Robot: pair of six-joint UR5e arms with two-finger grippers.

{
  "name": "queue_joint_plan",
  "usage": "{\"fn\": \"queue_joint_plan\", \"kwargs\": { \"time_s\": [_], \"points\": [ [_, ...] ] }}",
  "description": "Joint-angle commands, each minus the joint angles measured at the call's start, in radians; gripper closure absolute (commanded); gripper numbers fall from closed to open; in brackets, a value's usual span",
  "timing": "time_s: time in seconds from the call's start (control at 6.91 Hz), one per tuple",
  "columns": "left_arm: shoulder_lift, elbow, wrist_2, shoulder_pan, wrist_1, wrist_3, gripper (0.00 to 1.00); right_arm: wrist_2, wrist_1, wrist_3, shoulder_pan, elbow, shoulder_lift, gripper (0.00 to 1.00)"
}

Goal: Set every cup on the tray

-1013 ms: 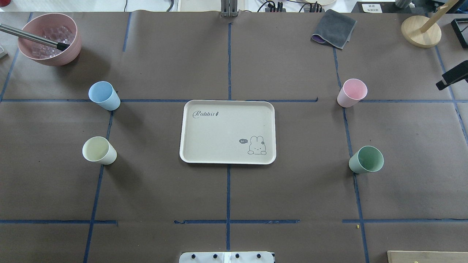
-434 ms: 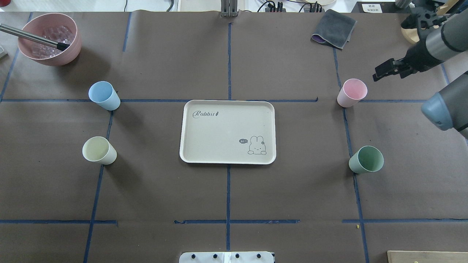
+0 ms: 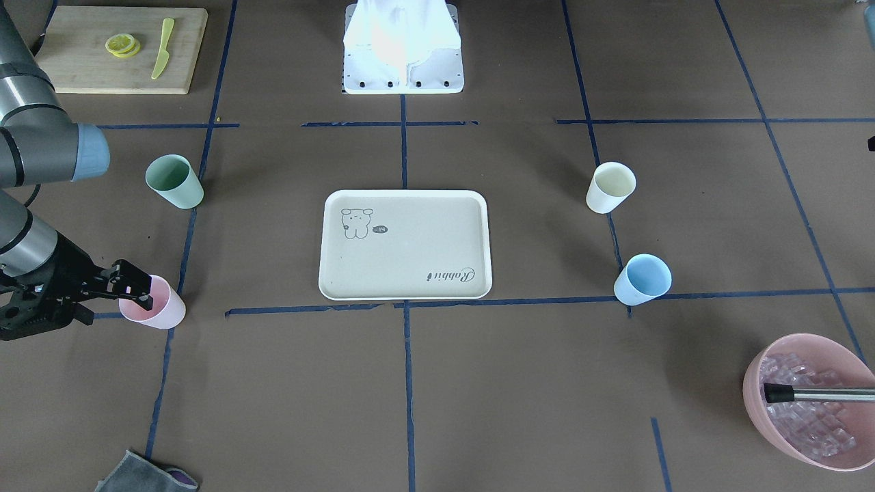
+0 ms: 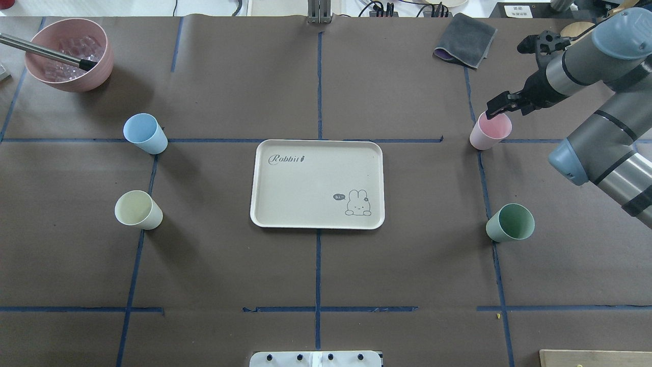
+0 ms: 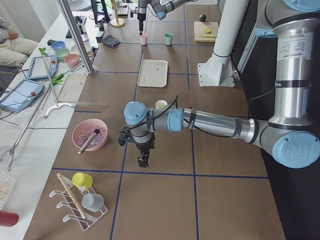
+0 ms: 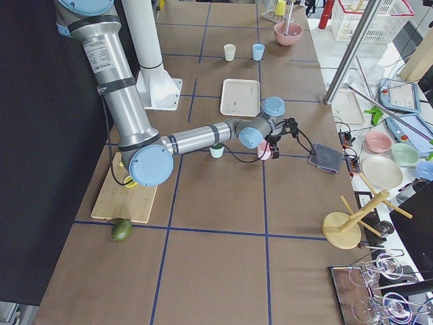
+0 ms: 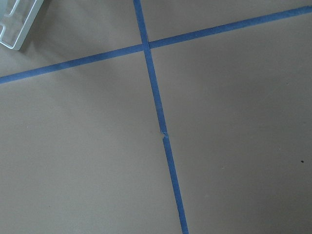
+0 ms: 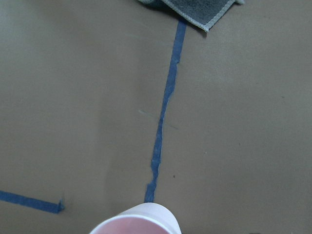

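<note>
Front-facing view, reach: the right arm point(image 3: 41, 273) comes in low from the counter point(image 3: 478, 383) edge. This puts the right jaws over the outer rim of the pink cup point(image 3: 156, 311), on the side away from the tray point(image 3: 410, 232). They look spread and pinch nothing, probably to straddle the cup's wall.
Front-facing view, cups: the pink cup, green cup point(image 3: 174, 181), cream cup point(image 3: 610, 187) and blue cup point(image 3: 641, 279) stand upright on the counter. There are two on each side, all well apart from the tray.
Front-facing view, tray: it lies centred between the two pairs and carries nothing; I judge either arm can reach it.
Front-facing view, bowl: the pink bowl point(image 3: 800, 338) holds ice cubes and a metal handle point(image 3: 820, 393).
Overhead view, contents: the green cup point(image 4: 509, 223), cream cup point(image 4: 137, 210) and blue cup point(image 4: 146, 133) show empty insides. The pink cup point(image 4: 489, 131) is partly hidden by the jaws.
Left-side view, left arm: the left arm point(image 5: 200, 120) hangs the left jaws over bare counter, not at any cup. They are spread, not pressed together.
Left wrist view: only the counter, blue tape point(image 7: 156, 117) and the edge of a white plastic object in the top-left corner.
Right wrist view: the pink cup point(image 8: 136, 222) sits at the bottom edge, close under the camera, with a grey cloth point(image 8: 195, 9) beyond it.
</note>
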Motion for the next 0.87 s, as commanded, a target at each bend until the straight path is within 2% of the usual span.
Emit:
{"fn": "queue_joint_plan", "kwargs": {
  "time_s": [0.0, 0.14, 0.29, 0.43, 0.58, 0.72],
  "points": [
    [0.0, 0.0, 0.0, 0.001, 0.0, -0.001, 0.0, 0.003, 0.006, -0.001, -0.004, -0.004, -0.013, 0.1],
    [0.0, 0.0, 0.0, 0.001, 0.0, -0.003, 0.0, 0.012, 0.009, -0.001, -0.004, 0.007, -0.026, 0.16],
    [0.0, 0.0, 0.0, 0.003, 0.0, -0.001, 0.0, 0.009, 0.006, 0.001, -0.01, 0.005, -0.023, 0.62],
    [0.0, 0.0, 0.0, 0.003, 0.0, -0.003, 0.0, 0.01, 0.002, 0.008, -0.01, 0.007, -0.014, 0.92],
    [0.0, 0.0, 0.0, 0.003, 0.0, -0.001, 0.0, 0.012, -0.001, 0.013, -0.013, 0.007, -0.011, 0.99],
    [0.0, 0.0, 0.0, 0.003, 0.0, -0.003, 0.0, 0.024, -0.005, 0.014, -0.013, 0.01, -0.007, 1.0]
  ]
}}
